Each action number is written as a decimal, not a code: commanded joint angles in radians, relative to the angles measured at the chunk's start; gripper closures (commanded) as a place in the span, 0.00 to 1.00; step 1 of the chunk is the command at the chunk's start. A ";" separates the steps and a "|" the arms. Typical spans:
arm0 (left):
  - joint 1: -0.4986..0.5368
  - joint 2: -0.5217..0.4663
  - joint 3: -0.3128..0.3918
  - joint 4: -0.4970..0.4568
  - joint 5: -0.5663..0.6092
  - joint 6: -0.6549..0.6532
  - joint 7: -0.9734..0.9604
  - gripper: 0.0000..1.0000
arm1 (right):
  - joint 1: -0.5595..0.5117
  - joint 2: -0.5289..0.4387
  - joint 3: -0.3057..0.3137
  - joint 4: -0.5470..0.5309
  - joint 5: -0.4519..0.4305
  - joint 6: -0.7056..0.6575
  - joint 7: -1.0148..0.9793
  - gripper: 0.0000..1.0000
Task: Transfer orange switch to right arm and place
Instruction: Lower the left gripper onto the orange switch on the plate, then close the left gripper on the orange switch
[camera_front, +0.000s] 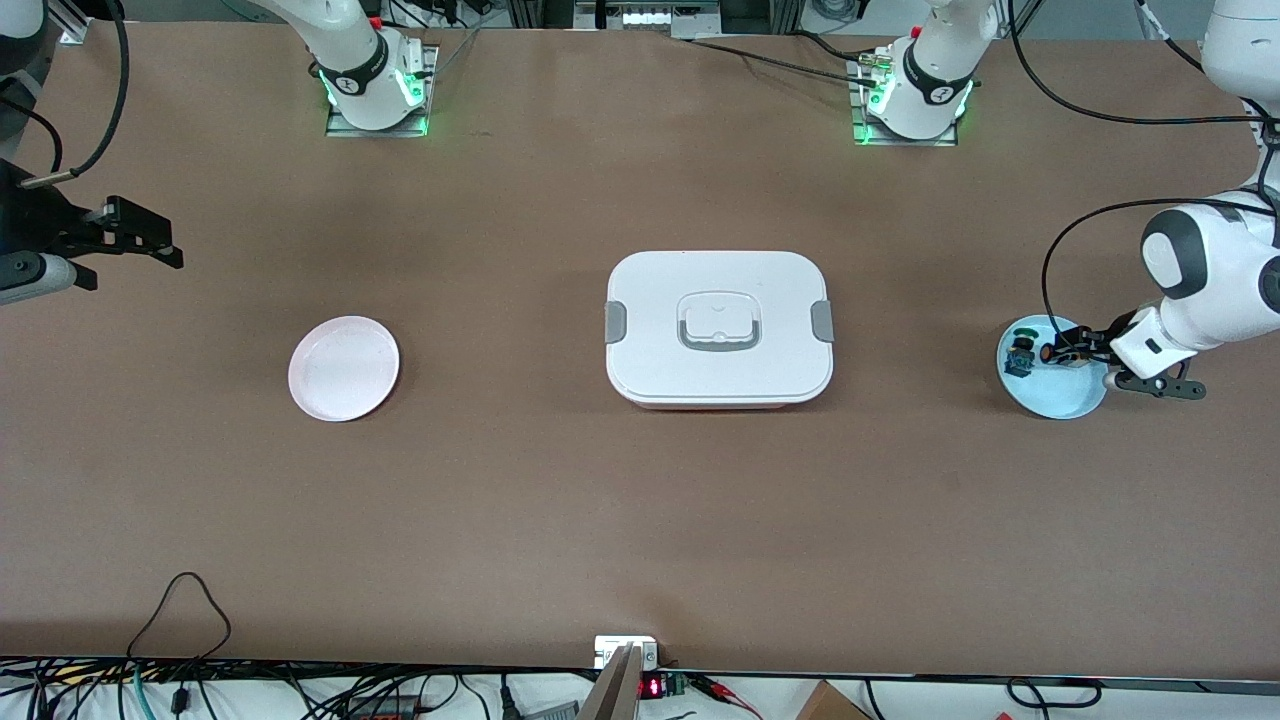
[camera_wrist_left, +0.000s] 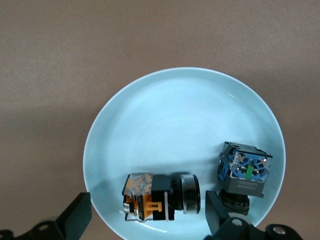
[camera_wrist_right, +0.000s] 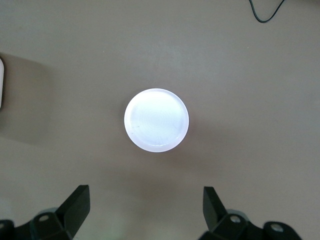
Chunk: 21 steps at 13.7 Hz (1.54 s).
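Note:
The orange switch (camera_wrist_left: 155, 197), with black cap and silvery ring, lies on its side in the light blue plate (camera_wrist_left: 175, 115) at the left arm's end of the table. It also shows in the front view (camera_front: 1047, 352). My left gripper (camera_wrist_left: 147, 210) is low over the plate (camera_front: 1065, 398), open, with one finger on each side of the switch and not closed on it. The left gripper also shows in the front view (camera_front: 1062, 353). My right gripper (camera_front: 155, 240) waits open and empty, up in the air at the right arm's end of the table; its wrist view (camera_wrist_right: 145, 202) looks down on the pale pink plate.
A green-capped, blue-bodied switch (camera_wrist_left: 245, 170) lies in the same blue plate beside the orange one (camera_front: 1020, 358). A pale pink plate (camera_front: 343, 368) sits toward the right arm's end (camera_wrist_right: 156, 120). A white lidded box (camera_front: 718, 325) stands mid-table.

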 joint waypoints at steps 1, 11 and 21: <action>0.007 0.006 -0.007 0.006 0.009 0.020 0.016 0.00 | -0.005 -0.003 0.000 0.002 0.007 -0.009 -0.015 0.00; -0.007 0.024 -0.008 0.002 0.009 0.023 0.016 0.00 | -0.005 -0.003 0.000 0.002 0.007 -0.009 -0.016 0.00; -0.007 0.033 -0.008 -0.001 0.009 0.040 0.034 0.00 | -0.005 -0.003 0.000 0.002 0.007 -0.009 -0.015 0.00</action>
